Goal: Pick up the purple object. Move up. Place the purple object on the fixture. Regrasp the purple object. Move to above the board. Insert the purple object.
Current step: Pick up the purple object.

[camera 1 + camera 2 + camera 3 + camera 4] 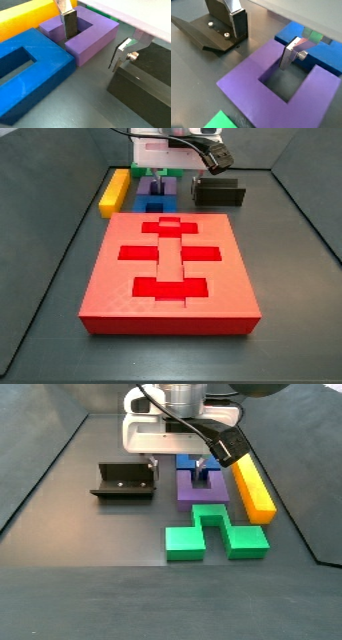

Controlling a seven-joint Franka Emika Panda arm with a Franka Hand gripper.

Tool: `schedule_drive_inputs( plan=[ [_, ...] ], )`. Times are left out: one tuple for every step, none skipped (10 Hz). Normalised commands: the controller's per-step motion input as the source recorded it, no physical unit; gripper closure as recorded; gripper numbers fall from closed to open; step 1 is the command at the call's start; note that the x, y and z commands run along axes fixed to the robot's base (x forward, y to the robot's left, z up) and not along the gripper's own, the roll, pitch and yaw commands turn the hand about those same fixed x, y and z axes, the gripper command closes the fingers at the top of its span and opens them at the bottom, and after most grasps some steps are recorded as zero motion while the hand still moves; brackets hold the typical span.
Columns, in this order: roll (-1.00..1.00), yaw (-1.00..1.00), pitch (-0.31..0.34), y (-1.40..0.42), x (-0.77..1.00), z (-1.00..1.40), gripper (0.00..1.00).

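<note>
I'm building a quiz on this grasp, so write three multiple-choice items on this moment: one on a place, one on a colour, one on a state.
1. Where is one finger of the gripper?
A. in the slot of the purple object
B. inside the fixture
C. on the board

2. What colour is the long bar beside the purple object?
A. red
B. yellow
C. white

3. How does the gripper stand on the purple object?
A. shut flat above it
B. gone from view
C. open, astride one wall, one finger inside and one finger outside

Answers:
1 A: both wrist views show a silver plate down between the prongs.
2 B: both side views show it yellow.
3 C: in a wrist view gaps remain at both plates, so nothing is clamped yet.
</note>
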Motion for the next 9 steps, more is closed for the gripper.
schedule_drive_inputs(
  plan=[
    [0.09, 0.00, 0.000, -0.07, 0.00, -0.17, 0.00],
    [0.03, 0.00, 0.000, -0.01, 0.02, -0.14, 0.00],
    [0.07, 0.00, 0.000, -0.03, 0.00, -0.14, 0.00],
    [0.11, 0.00, 0.000, -0.03, 0.00, -0.20, 0.00],
    [0.19, 0.00, 0.000, -0.17, -0.09, -0.20, 0.00],
    [0.06, 0.00, 0.000, -0.05, 0.00, -0.03, 0.00],
    [0.03, 0.14, -0.013, 0.00, 0.00, 0.00, 0.00],
    [0.00, 0.00, 0.000, 0.00, 0.00, 0.00, 0.00],
    [0.00, 0.00, 0.000, 0.00, 0.00, 0.00, 1.00]
  ],
)
